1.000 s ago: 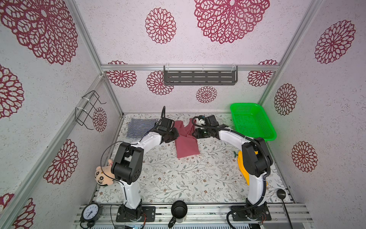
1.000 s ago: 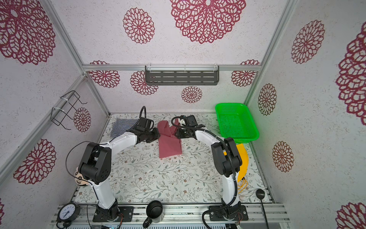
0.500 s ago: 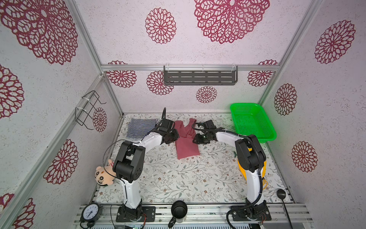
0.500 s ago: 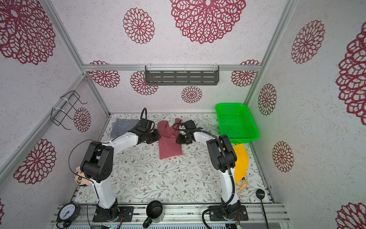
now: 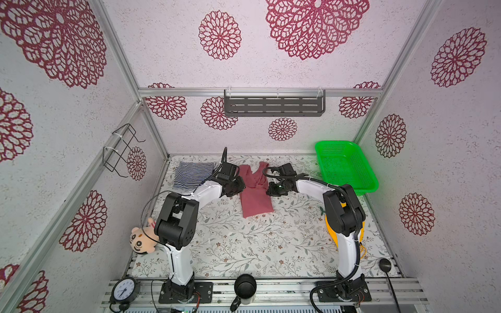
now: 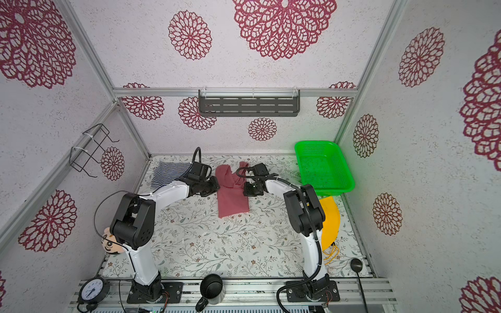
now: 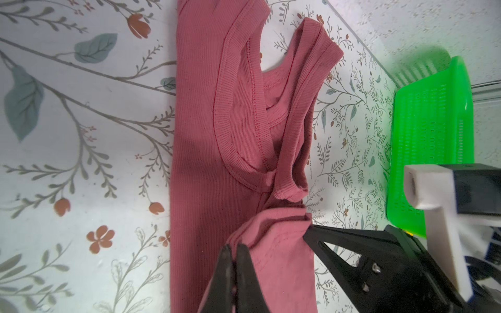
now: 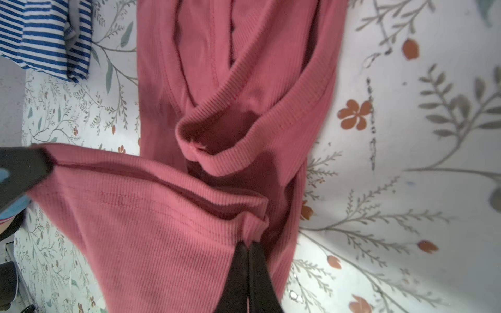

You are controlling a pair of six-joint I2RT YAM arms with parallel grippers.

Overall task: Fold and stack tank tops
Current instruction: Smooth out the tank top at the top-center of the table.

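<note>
The maroon tank top [image 5: 256, 199] [image 6: 232, 199] lies lengthwise in the middle of the table, straps toward the back wall. My left gripper [image 5: 239, 187] [image 7: 234, 248] is shut on a fold at its left edge. My right gripper [image 5: 271, 189] [image 8: 249, 245] is shut on a bunched fold at its right edge. The cloth between the two grips is lifted and stretched, and one strap loop [image 8: 217, 146] curls over beside it. The striped tank top [image 5: 193, 174] [image 6: 169, 173] lies folded at the back left corner, also in the right wrist view [image 8: 46, 38].
A green basket [image 5: 344, 168] stands at the back right. A yellow cloth [image 6: 329, 216] lies by the right arm's elbow. A plush toy [image 5: 142, 239] sits front left. A clock [image 5: 124, 290], a black mug [image 5: 245, 287] and a black ladle [image 5: 385, 265] line the front rail.
My right gripper has come down from near the straps to the maroon top's right edge and shut on it. The left gripper has kept its grip and place.
</note>
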